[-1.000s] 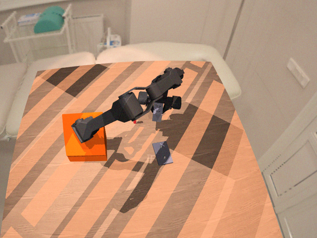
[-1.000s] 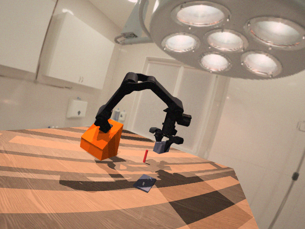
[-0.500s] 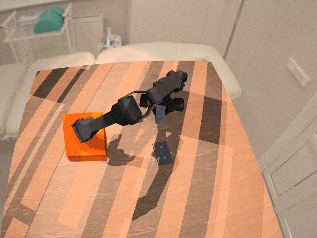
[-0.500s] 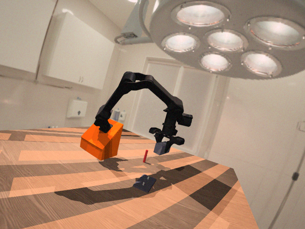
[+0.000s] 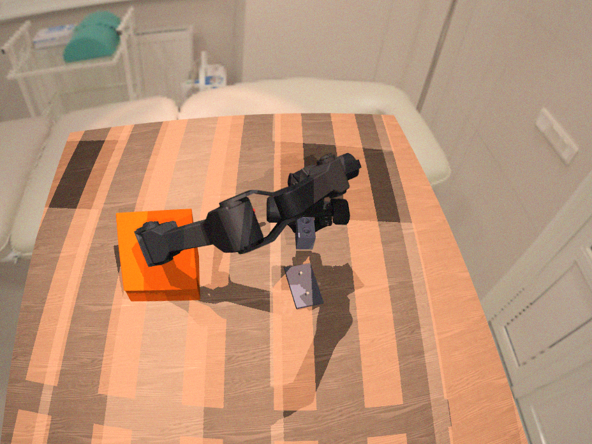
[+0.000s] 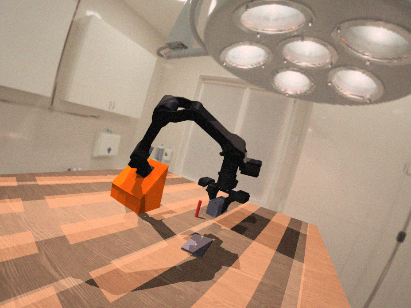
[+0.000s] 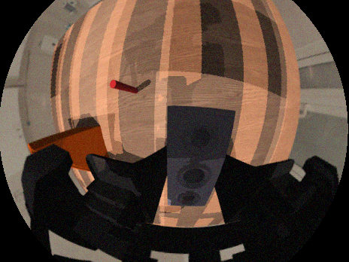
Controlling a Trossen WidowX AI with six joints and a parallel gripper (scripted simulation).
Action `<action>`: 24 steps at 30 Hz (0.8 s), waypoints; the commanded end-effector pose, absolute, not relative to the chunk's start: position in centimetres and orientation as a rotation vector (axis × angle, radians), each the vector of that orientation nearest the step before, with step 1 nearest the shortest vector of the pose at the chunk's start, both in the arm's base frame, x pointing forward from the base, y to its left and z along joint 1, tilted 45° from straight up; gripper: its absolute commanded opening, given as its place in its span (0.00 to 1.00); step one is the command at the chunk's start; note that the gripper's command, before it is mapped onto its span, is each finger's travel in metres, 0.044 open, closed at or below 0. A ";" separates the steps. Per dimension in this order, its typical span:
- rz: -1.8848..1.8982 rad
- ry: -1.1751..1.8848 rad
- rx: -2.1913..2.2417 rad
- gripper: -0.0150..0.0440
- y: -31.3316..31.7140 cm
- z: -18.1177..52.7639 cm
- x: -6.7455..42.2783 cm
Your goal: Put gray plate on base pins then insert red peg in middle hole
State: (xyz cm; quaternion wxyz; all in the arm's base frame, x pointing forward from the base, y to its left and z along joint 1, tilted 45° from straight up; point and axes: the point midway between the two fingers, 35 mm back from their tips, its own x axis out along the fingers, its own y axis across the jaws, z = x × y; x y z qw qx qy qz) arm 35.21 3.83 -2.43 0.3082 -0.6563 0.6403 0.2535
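Observation:
My gripper (image 6: 218,202) (image 7: 189,148) is shut on the gray plate (image 5: 305,238) (image 6: 215,207) (image 7: 184,128), a thick block with three holes, and holds it above the table, behind the base in the top view. The flat gray base (image 5: 305,283) (image 6: 203,247) lies on the table with its two pale pins bare; the plate is not over it. The red peg (image 6: 198,208) (image 7: 125,87) stands upright on the table, apart from the gripper. In the top view the arm hides most of it. The plate's underside is hidden.
An orange block (image 5: 162,282) (image 6: 152,195) (image 7: 84,144) under the arm's mount stands on the striped wooden table (image 5: 248,382) (image 6: 116,265), left of the base in the top and exterior views. The arm arches from it over the table, and its shadow falls beside the base.

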 end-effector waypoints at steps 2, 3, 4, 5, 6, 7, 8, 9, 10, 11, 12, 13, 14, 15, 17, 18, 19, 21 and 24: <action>0.704 1.682 -1.769 0.25 2.2 -1.7 35.5; 0.711 1.682 -1.773 0.25 1.8 -1.6 35.5; 0.717 1.682 -1.778 0.25 1.5 -1.5 35.6; 0.723 1.681 -1.783 0.25 1.2 -1.5 35.6; 0.729 1.681 -1.788 0.25 0.9 -1.4 35.7; 0.735 1.680 -1.793 0.25 0.6 -1.3 35.7; 0.741 1.680 -1.798 0.25 0.3 -1.2 35.7; 0.747 1.680 -1.803 0.25 0.0 -1.1 35.7; 0.752 1.680 -1.808 0.25 -0.3 -1.0 35.8; 0.758 1.679 -1.813 0.25 -0.6 -0.9 35.8; 0.764 1.679 -1.818 0.25 -0.9 -0.9 35.8; 0.769 1.679 -1.823 0.25 -1.2 -0.8 35.8; 0.775 1.679 -1.828 0.25 -1.5 -0.7 35.8; 0.780 1.679 -1.833 0.25 -1.8 -0.6 35.8; 0.792 1.679 -1.843 0.25 -2.4 -0.4 35.8; 0.797 1.680 -1.848 0.25 -2.7 -0.3 35.8; 0.803 1.680 -1.853 0.25 -3.0 -0.3 35.8; 0.813 1.681 -1.863 0.25 -3.6 -0.1 35.8; 0.830 1.682 -1.879 0.25 -4.5 0.2 35.8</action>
